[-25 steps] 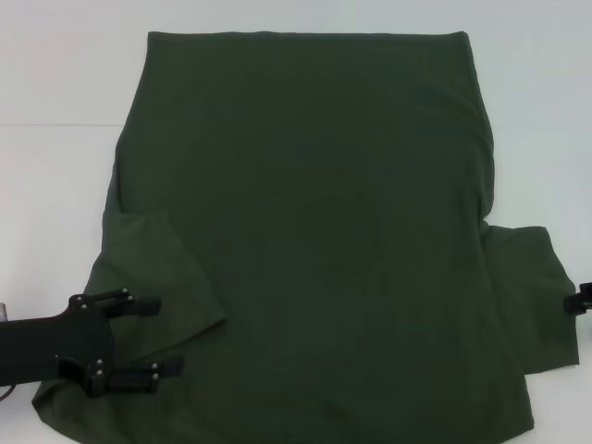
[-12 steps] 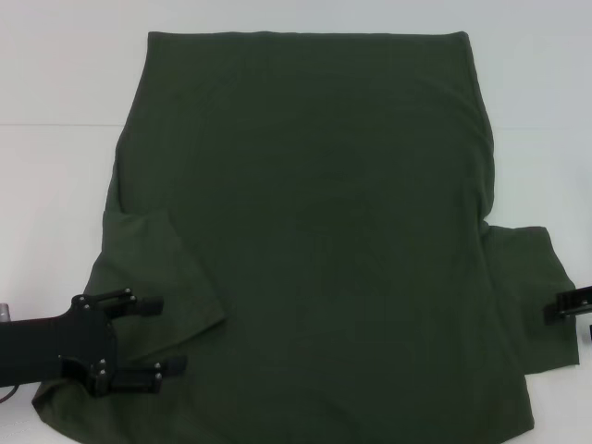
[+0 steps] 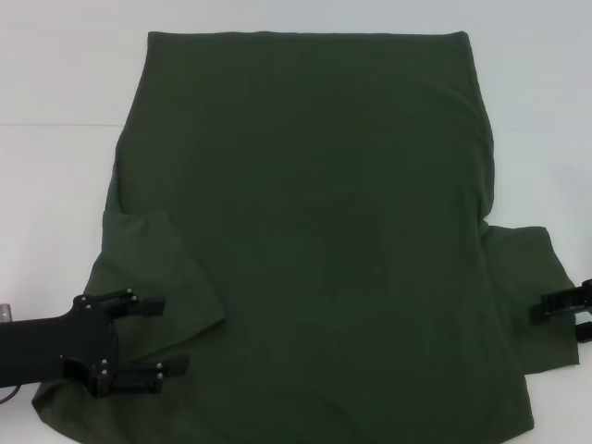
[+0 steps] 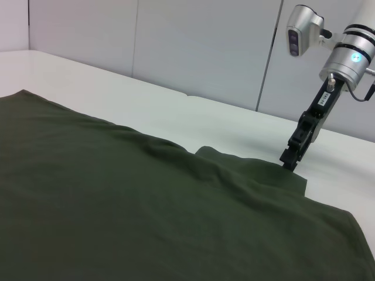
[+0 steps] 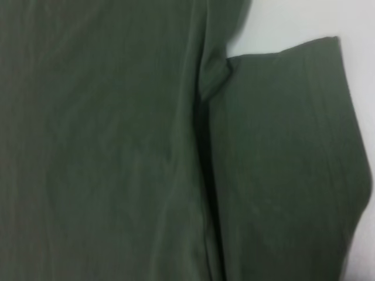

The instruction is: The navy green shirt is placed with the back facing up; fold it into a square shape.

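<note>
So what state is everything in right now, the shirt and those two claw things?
navy green shirt: spread flat on the white table, plain side up, not yet folded into a square; the sleeve on the robot's left lies turned in over the body, the other sleeve sticks out sideways.
left gripper: open, over the turned-in sleeve near the shirt's left edge.
right gripper: open, at the outer edge of the outstretched sleeve.

Left gripper (image 3: 153,336) at near left, jaws spread wide — right gripper (image 3: 562,313) at right edge, jaws parted.
</note>
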Controlling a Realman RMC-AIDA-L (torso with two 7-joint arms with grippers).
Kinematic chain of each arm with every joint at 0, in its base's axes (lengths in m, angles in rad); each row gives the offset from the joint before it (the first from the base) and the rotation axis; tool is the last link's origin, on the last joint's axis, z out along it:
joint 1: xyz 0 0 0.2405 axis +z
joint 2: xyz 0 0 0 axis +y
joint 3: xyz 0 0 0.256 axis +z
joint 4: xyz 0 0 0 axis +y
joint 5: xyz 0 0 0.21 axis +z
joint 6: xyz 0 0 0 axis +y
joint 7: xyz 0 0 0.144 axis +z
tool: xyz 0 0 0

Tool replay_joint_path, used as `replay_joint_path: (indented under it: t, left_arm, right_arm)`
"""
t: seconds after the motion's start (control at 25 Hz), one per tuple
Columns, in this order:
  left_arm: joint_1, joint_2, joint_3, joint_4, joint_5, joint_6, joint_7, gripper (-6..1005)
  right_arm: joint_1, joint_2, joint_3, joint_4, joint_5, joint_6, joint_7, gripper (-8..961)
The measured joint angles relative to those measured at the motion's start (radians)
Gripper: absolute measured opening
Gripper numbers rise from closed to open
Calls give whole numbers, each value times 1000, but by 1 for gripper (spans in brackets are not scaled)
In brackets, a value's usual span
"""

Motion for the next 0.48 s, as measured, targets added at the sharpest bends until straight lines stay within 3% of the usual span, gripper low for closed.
replay_joint_path:
  t: [0.48]
  left_arm:
    - [5,-1,0,0,0,-6,0,890]
  right_arm:
    - [13,11,-24,1,-1,11,2,787]
